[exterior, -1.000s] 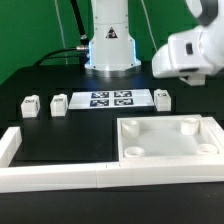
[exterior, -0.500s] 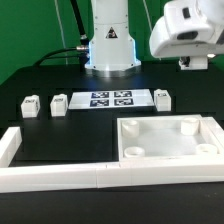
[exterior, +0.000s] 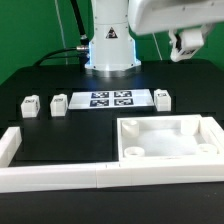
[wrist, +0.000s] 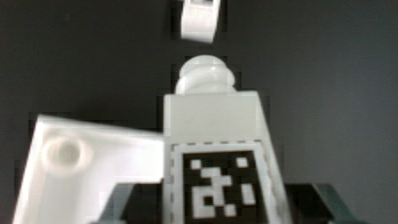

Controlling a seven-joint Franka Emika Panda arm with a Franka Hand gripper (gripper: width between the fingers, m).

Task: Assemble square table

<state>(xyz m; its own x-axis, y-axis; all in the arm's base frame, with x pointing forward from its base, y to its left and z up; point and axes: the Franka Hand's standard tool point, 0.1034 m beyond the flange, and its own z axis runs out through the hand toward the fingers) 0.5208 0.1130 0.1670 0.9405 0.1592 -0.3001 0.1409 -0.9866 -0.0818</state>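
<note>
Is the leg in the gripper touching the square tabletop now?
Apart. The exterior view shows the gripper holding the leg high up, with open space between it and the tabletop below.

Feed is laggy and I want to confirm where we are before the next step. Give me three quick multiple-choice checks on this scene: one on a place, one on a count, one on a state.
1. Where in the exterior view does the tabletop lie?
A) at the right, in front
B) at the far left
C) in the middle, at the back

2. How many loose legs stand on the black table?
A) one
B) five
C) three

3. What is the hand doing?
A) open and empty
B) shut on the fourth leg, raised off the table
C) pressing on the tabletop

Answers:
1 A: its rim shows at the exterior view's right, by the white border wall.
2 C: two stand at the exterior view's left and one at its right.
3 B: the wrist view shows the fourth leg clamped in it.
</note>
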